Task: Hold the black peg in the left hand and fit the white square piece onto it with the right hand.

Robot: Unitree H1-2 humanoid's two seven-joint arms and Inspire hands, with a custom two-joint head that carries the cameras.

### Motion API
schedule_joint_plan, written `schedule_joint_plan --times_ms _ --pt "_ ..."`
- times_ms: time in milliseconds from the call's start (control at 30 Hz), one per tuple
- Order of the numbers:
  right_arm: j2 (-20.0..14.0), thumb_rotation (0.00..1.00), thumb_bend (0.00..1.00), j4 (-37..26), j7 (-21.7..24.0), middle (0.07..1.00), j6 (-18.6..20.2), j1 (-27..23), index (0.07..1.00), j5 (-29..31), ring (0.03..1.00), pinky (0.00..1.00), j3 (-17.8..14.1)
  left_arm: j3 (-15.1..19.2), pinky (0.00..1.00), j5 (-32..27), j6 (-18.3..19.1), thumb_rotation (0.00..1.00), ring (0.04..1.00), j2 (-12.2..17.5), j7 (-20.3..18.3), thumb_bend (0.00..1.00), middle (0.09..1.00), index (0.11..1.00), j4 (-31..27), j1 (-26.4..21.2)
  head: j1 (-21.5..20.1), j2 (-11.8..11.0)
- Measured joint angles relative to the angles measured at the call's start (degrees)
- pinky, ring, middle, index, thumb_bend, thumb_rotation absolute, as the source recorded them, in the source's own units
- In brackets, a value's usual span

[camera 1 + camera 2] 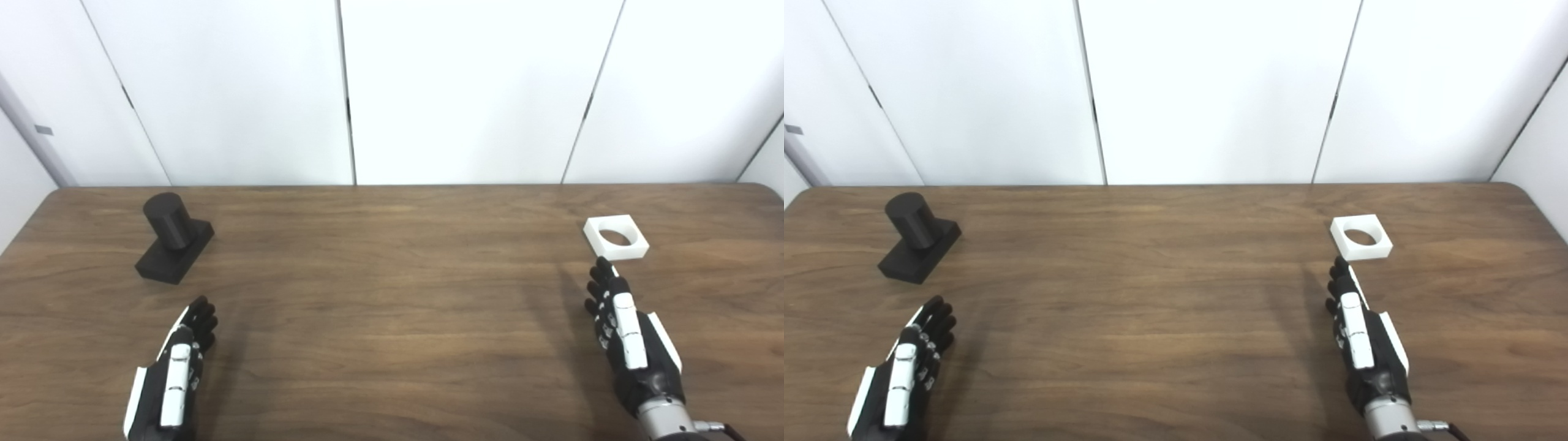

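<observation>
Nothing is picked up yet here, so the step in hand looks like the two opening reaches. The black peg (174,245) is stood upright on its flat rectangular base, far left of the wooden table (392,306), with the base turned at an angle to the table edge. The white square piece (615,236) is laid flat on the far right, round hole facing up.

The left hand (177,361) is held low above the table, nearer the camera than the peg and clearly apart from it, fingers stretched forward and empty. The right hand (625,331) is also empty with fingers extended, fingertips pointed at the white piece and parked just short of its near corner. Whether they're actually touching it can't be told from these views.

How it's probably best done: the peg should be gripped by its base, not the cylinder, so the round part is left free for the hole. Since the base is skewed, the wrist would need to be turned to match its long sides before the fingers are closed. The white piece is thin and flat on the wood, so it's likely to be shoved away if it's approached head-on; its two opposite outer edges should be pinched from above, and the hole kept uncovered. Both lifts should be kept slow.
</observation>
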Motion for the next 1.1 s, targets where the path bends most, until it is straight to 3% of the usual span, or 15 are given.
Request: schedule_joint_plan --times_ms 467,533,633,733,900,1000,1100 --pt "-0.01 1.00 0.51 0.00 -0.14 1.000 -0.03 0.01 1.000 -0.45 1.000 1.00 0.03 -0.09 0.96 0.05 0.14 0.90 0.950 0.02 -0.09 0.54 0.938 0.921 0.00 0.00 0.61 -0.61" --pt "-0.01 1.00 0.50 0.00 -0.18 1.000 -0.03 0.01 1.000 -0.45 1.000 1.00 -0.03 -0.15 0.96 0.05 0.14 0.90 0.948 0.02 -0.09 0.53 0.937 0.919 0.00 0.00 2.28 -0.79" --pt "-0.04 1.00 0.49 0.00 -0.15 1.000 -0.10 0.03 1.000 -0.37 1.000 1.00 -0.25 -0.45 0.96 0.17 0.14 0.88 0.944 -0.04 -0.05 0.52 0.937 0.916 0.00 0.00 9.21 -3.16" --pt "-0.15 1.00 0.46 0.01 0.10 1.000 -0.32 0.07 1.000 0.23 1.000 1.00 -0.73 -1.09 0.95 1.39 0.16 0.85 0.948 -0.14 0.04 0.51 0.940 0.906 0.00 0.00 12.82 -4.74" --pt "-0.40 1.00 0.45 0.01 0.47 1.000 -0.53 0.13 1.000 1.27 1.000 1.00 -1.53 -2.11 0.94 2.11 0.07 0.79 0.957 -0.38 0.07 0.54 0.947 0.907 0.01 0.04 15.64 -6.33" --pt "-0.51 1.00 0.46 0.01 0.52 1.000 -0.47 0.12 1.000 1.68 1.000 1.00 -1.83 -2.59 0.93 2.21 -0.12 0.75 0.951 -0.59 0.58 0.55 0.941 0.902 0.05 0.08 18.71 -8.87" --pt "-0.71 1.00 0.51 0.07 1.09 1.000 -0.65 0.12 1.000 2.13 1.000 1.00 -1.91 -3.42 0.94 3.05 -0.88 0.77 0.955 -0.74 1.21 0.56 0.951 0.925 0.45 0.08 19.94 -10.36"
